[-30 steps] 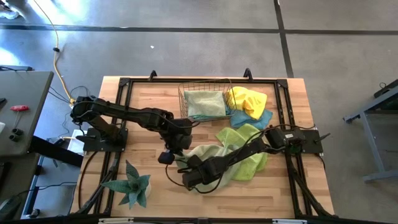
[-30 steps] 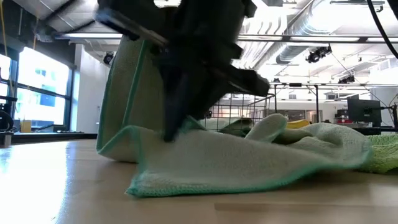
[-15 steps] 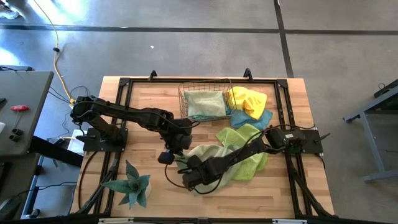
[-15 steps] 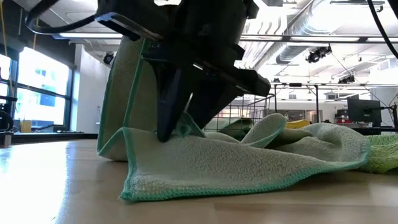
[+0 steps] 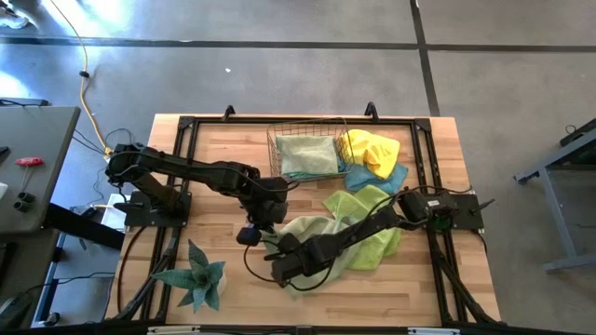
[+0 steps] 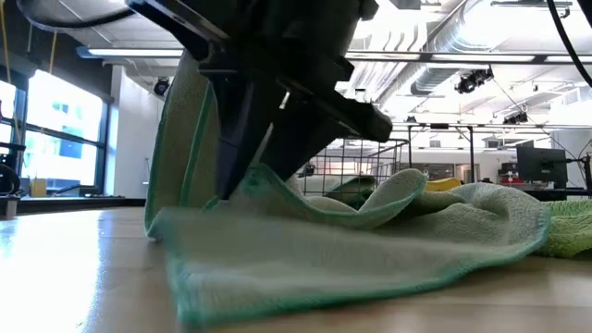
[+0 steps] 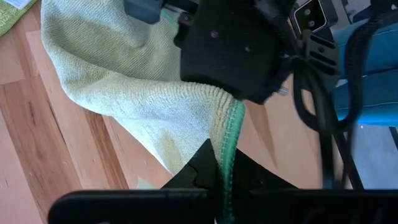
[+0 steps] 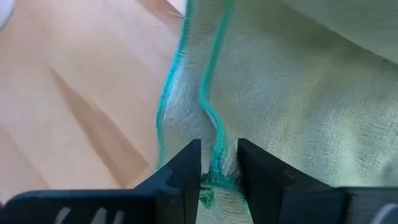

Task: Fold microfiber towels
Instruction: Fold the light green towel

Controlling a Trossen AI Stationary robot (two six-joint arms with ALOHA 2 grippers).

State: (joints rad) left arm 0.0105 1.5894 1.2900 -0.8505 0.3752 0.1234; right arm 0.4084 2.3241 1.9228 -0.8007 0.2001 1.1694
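1. Your pale green towel (image 5: 321,244) lies crumpled on the wooden table (image 5: 214,209) near the middle, toward the near edge, with both arms meeting over its left end.
2. Your left gripper (image 7: 219,186) has its fingers pressed together on the towel's teal-stitched edge, and the cloth hangs from that pinch in the left wrist view.
3. Your right gripper (image 8: 219,167) sits just beside it at the towel's near left corner; its fingers (image 8: 186,163) stand slightly apart with the bunched teal hem caught between them.
4. In the low view the pale green towel rises as a tall flap on the left under the dark arm, while its near edge drapes across the tabletop.
5. A lime green towel (image 5: 372,223) lies to the right of the pale one, touching it and partly under the right arm.
6. At the far side you have a wire basket (image 5: 276,140) holding a folded pale green towel (image 5: 305,154).
7. Just right of the basket, a bright yellow towel (image 5: 371,149) sits heaped on a light blue towel (image 5: 396,177).
8. A spiky green plant (image 5: 196,275) stands at the near left corner of the table, well apart from the towels.
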